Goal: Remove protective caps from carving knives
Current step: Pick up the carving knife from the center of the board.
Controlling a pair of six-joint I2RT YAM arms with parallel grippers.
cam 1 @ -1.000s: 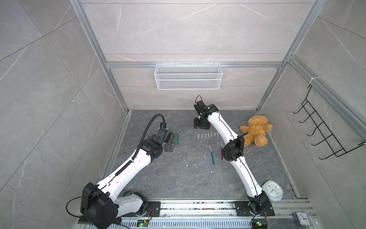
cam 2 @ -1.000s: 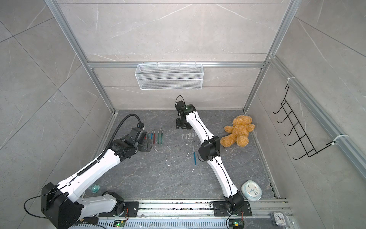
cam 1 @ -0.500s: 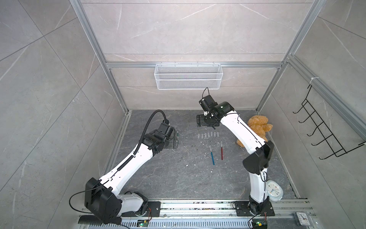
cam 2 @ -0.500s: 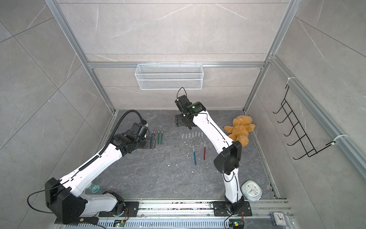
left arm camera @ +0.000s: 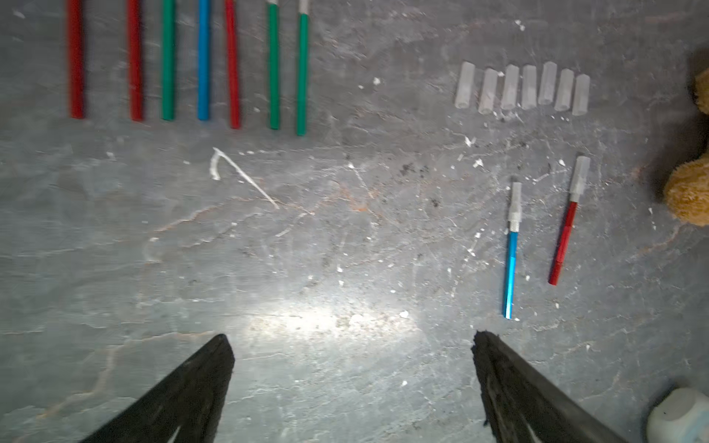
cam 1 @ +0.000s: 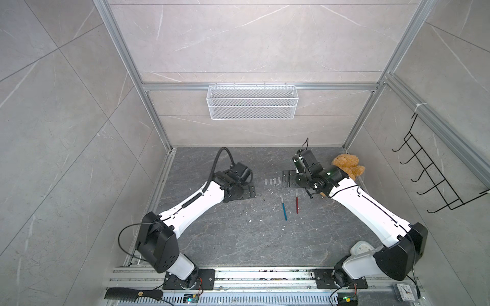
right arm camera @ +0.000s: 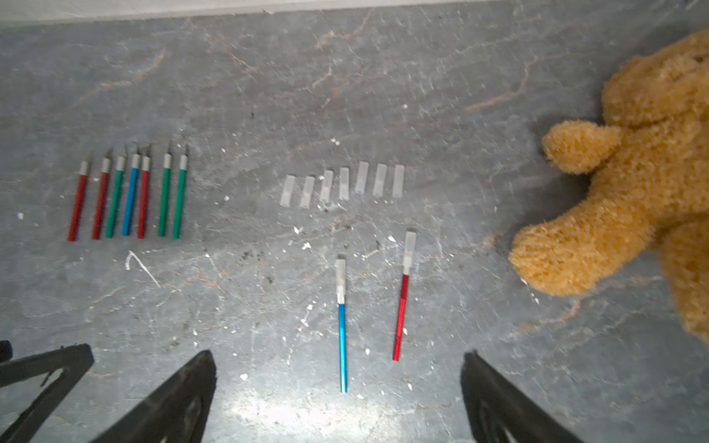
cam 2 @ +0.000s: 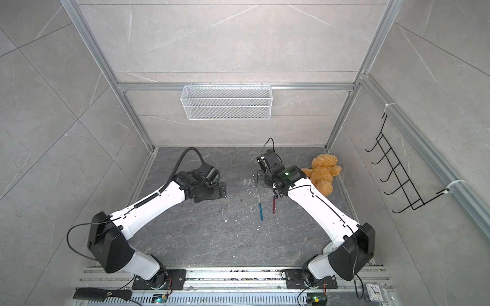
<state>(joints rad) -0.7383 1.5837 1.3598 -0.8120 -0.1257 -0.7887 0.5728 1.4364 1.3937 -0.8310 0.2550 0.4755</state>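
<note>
Black left tool point(left arm camera: 353, 335) spread wide, empty, right tool point(right arm camera: 338, 353) likewise

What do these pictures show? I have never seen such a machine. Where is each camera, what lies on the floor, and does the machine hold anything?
These are two white robot arms, the left arm and the right arm, standing on a grey floor. Each ends in a black gripper. The two wide pictures come from one camera head above, so they look almost the same. The two close pictures come from a camera on each wrist, looking down past the left gripper and the right gripper. On the floor lie seven bare knives in a row, seven loose caps in another row, and a blue knife and a red knife with caps on. A bear lies nearby. Both grippers are open and hold nothing.
</note>
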